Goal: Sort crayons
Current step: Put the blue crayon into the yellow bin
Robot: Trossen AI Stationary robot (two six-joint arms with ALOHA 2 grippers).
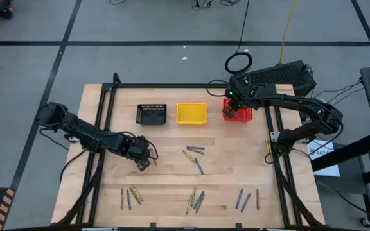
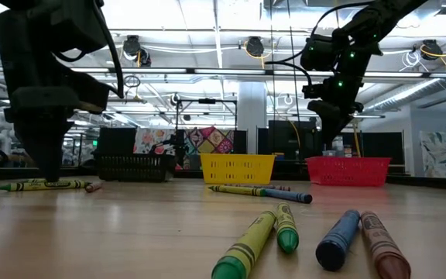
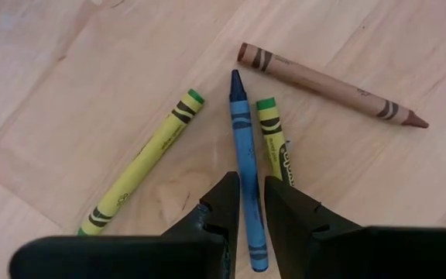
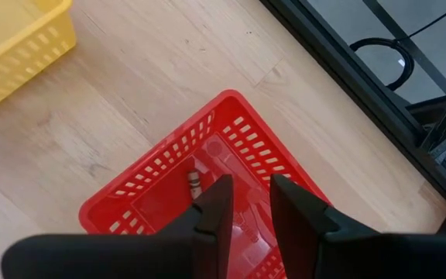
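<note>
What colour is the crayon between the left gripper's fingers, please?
Blue; the crayon shows best in the left wrist view.

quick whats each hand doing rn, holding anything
Left hand: fingers astride a blue crayon on the table; grip cannot be told.
Right hand: open, empty, above the red basket.

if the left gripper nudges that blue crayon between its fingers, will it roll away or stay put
The blue crayon looks round and smooth, so a sideways nudge would probably roll it toward the green-yellow crayon beside it. It seems stiff and light. The left gripper straddles it, so closing should trap it.
</note>
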